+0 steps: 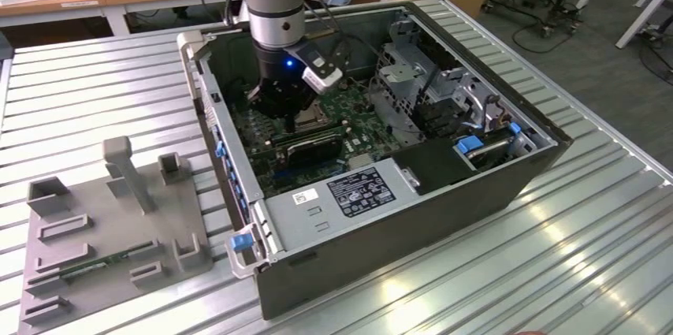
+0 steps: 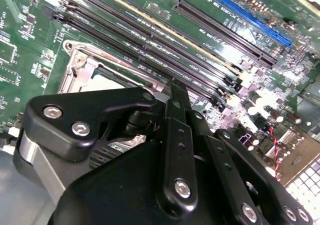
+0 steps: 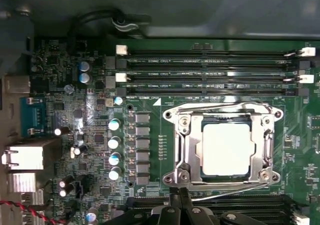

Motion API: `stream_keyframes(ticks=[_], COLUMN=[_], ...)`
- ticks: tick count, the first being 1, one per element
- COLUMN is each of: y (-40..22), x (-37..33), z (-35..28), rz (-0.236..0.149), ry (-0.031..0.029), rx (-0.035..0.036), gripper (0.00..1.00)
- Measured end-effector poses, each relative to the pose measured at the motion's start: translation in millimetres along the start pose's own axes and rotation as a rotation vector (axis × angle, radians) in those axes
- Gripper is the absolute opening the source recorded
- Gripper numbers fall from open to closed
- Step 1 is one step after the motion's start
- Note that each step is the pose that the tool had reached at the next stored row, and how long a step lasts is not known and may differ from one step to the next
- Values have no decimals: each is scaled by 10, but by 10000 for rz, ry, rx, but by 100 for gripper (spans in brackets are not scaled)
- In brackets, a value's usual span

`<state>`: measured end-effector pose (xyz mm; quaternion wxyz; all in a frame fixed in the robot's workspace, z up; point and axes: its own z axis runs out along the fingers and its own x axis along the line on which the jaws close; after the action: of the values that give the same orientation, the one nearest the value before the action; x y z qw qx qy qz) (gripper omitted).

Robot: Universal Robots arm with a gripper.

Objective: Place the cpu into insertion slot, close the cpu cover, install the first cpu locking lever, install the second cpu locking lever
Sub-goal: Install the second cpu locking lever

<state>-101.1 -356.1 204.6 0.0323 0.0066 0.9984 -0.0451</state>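
Robot gripper (image 3: 179, 197) sits low inside an open computer case (image 1: 421, 217), right at the edge of the insertion slot (image 3: 225, 145) on the green circuit board (image 3: 150, 105). In the first wrist view its black fingers meet in a narrow tip, so jaws look closed w/ nothing between them; tip is just beside, maybe touching, a thin wire locking lever (image 3: 235, 192) along the slot's near side. The cpu (image 3: 226, 149), a pale square chip, is already seated in the slot. The cpu cover (image 3: 187, 145), a silvery metal frame, lies flat around it, chip showing thru the window. A second wire lever (image 3: 220, 105) runs along the far side, beside the long memory slots (image 3: 210, 75). Judgement: chip placed, cover down; whether either lever is fully hooked can't be told. Outside the case, a grey parts stand (image 1: 105, 225) rests on the ribbed metal table (image 1: 589, 272).
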Motion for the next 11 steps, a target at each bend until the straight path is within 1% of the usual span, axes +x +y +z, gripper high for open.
stream_keyframes(ticks=[9,10,11], y=[0,0,0], x=[10,11,12], z=[4,5,7], rz=[-1,2,8], ry=[2,-2,-10], rx=[1,-37,-110], gripper=[11,11,11])
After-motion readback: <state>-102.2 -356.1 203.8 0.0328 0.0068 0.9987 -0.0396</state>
